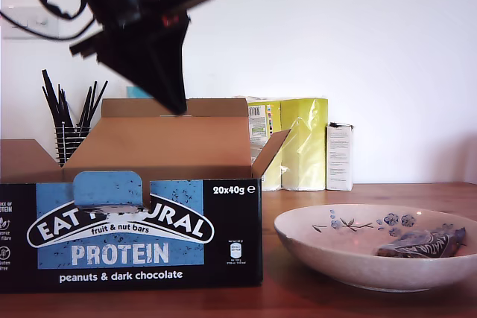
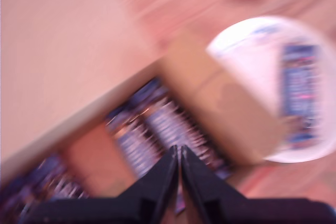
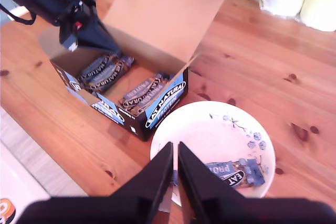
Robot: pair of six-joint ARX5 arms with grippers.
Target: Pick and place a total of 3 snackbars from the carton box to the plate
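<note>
The carton box (image 1: 149,236) stands open at the exterior view's left, with dark-wrapped snackbars (image 3: 102,72) lying in rows inside it. My first gripper (image 1: 177,106) hangs shut just above the open box, nothing between its fingers; the blurred first wrist view looks past it (image 2: 180,156) onto the bars (image 2: 168,124). The plate (image 1: 350,258) sits at the exterior view's right beside the box, with a snackbar (image 1: 421,243) in it. High over the plate's rim (image 3: 194,114) my second gripper (image 3: 175,153) is shut and empty, the snackbar (image 3: 231,170) just beyond it.
Yellow packs (image 1: 302,143) and a small white carton (image 1: 339,156) stand against the wall behind the plate. A wire holder of black sticks (image 1: 71,121) stands behind the box. The box's raised flaps (image 1: 171,147) surround its opening. Everything rests on a wooden table (image 1: 387,191).
</note>
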